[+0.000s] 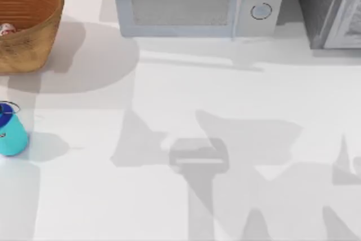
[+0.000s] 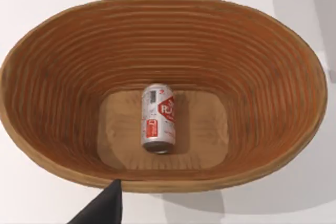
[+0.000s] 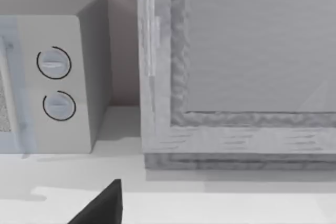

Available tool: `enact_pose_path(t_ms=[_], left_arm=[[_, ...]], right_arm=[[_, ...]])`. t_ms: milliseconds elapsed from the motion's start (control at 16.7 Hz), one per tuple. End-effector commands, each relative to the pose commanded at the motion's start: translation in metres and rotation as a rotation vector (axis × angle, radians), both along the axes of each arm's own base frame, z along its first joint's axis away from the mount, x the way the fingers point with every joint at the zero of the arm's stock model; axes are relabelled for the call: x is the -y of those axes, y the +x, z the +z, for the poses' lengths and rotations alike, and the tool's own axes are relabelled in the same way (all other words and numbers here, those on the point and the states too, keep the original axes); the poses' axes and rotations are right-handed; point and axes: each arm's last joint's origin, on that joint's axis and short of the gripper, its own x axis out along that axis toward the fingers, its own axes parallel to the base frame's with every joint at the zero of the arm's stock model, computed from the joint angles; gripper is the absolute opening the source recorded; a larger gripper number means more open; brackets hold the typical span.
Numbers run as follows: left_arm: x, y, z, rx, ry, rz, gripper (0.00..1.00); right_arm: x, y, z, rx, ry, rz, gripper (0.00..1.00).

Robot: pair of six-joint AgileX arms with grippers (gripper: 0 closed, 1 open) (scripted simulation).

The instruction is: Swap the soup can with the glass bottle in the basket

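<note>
My left wrist looks down into the basket (image 2: 47,145) at the table's far left, where the soup can (image 2: 157,118) lies on its side. The glass bottle (image 1: 11,130) stands outside, nearer me.

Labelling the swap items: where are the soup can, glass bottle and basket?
soup can (image 2: 157,118): left wrist view, label on its side.
glass bottle (image 1: 11,135): top view, teal body.
basket (image 1: 34,32): top view, outer woven wall.

dark tool fingertip (image 2: 107,205), left wrist
</note>
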Motion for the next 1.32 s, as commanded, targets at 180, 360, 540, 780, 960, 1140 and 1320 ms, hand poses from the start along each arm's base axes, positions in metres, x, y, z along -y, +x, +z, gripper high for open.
enact_pose_path(t_ms=[180, 360, 540, 780, 960, 1140, 1320], left_arm=[[-0.017, 0.069, -0.01, -0.156, -0.032, -0.018, 1.0], [-0.034, 0.128, -0.042, -0.302, -0.071, -0.036, 1.0], [-0.049, 0.17, -0.086, -0.43, -0.113, -0.052, 1.0], [-0.062, 0.199, -0.145, -0.566, -0.165, -0.066, 1.0], [-0.068, 0.207, -0.174, -0.63, -0.192, -0.07, 1.0], [-0.069, 0.208, -0.183, -0.648, -0.2, -0.071, 1.0], [-0.069, 0.208, -0.183, -0.648, -0.2, -0.071, 1.0]], right_arm=[[0.0, 0.0, 0.0, 0.0, 0.0, 0.0, 1.0], [0.0, 0.0, 0.0, 0.0, 0.0, 0.0, 1.0], [0.0, 0.0, 0.0, 0.0, 0.0, 0.0, 1.0], [0.0, 0.0, 0.0, 0.0, 0.0, 0.0, 1.0], [0.0, 0.0, 0.0, 0.0, 0.0, 0.0, 1.0], [0.0, 0.0, 0.0, 0.0, 0.0, 0.0, 1.0], [0.0, 0.0, 0.0, 0.0, 0.0, 0.0, 1.0]])
